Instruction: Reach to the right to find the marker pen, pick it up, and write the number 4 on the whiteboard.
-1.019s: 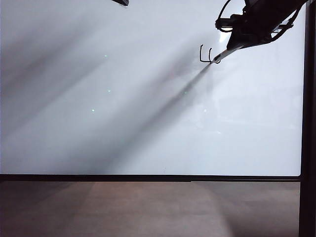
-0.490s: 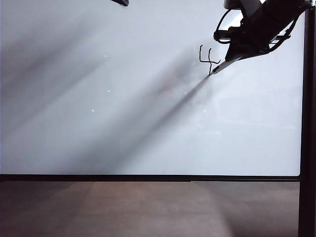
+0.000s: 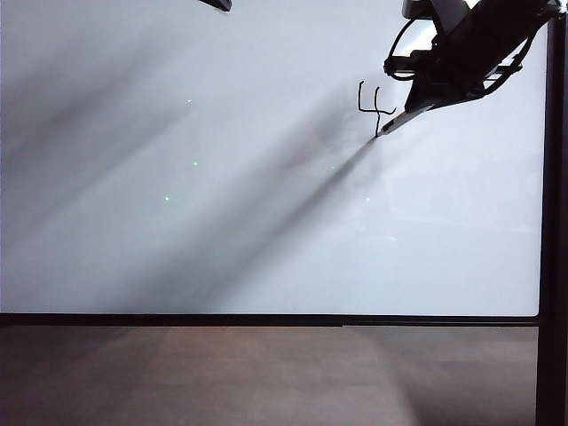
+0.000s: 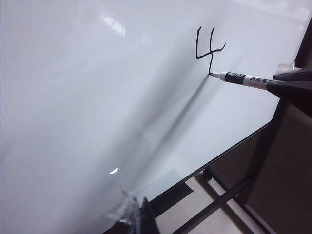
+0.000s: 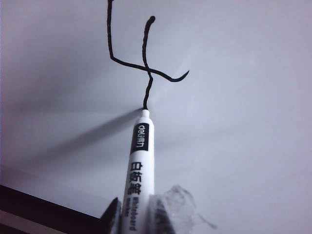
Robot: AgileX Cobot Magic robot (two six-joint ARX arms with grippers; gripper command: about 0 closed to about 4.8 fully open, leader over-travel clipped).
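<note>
On the whiteboard (image 3: 266, 222), upper right, our right gripper (image 5: 132, 214) clamps the marker pen (image 5: 139, 161), tip at the number 4's (image 5: 144, 58) foot; our left gripper (image 4: 136, 217), top, left of centre, state unclear.

We see the big whiteboard (image 3: 222, 195). The number 4 (image 3: 374, 104) is drawn near its top right corner, by the marker pen (image 4: 241, 79) tip.

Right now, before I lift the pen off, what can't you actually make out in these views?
- Left gripper: only its tips show at the left wrist view's edge; open or shut unclear.
- Right gripper: clamped on the marker pen, its body cut off by the frame.
- Number 4: its top leaves the right wrist view.
- Whiteboard: top edge outside the exterior view.
</note>
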